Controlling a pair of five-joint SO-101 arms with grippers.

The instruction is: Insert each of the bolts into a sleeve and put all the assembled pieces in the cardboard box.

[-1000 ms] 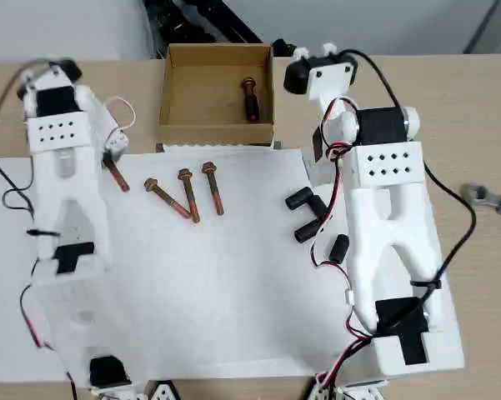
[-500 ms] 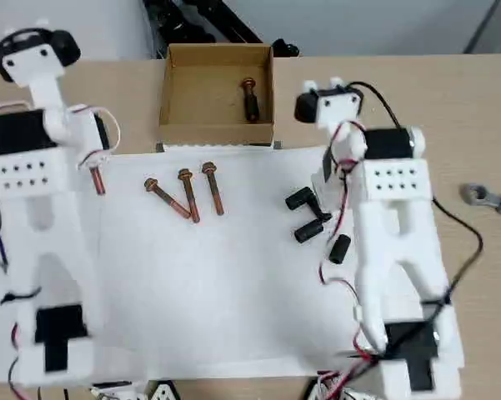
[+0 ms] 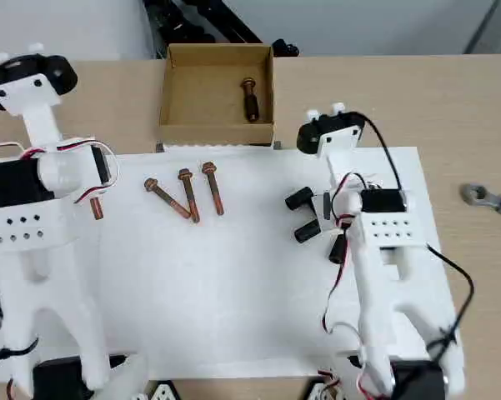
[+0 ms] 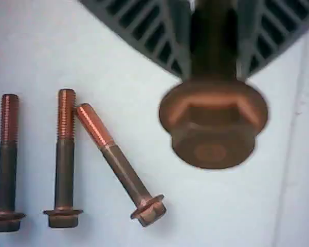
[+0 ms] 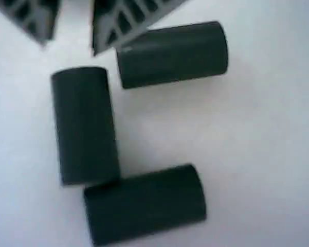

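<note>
The left claw is clamped on the shank of the held bolt. The bolt's flanged head hangs free below the fingers, and its threaded end sticks out past them. Three loose bolts lie just beside this claw, two of them touching at the tips.

The right claw stands slightly parted and holds nothing, directly over three black sleeves. Whether a fingertip touches the nearest one cannot be told.

The cardboard box sits beyond both claws with one assembled piece inside. A broad white sheet spans the table between the claws. A wrench lies outward of the right claw.
</note>
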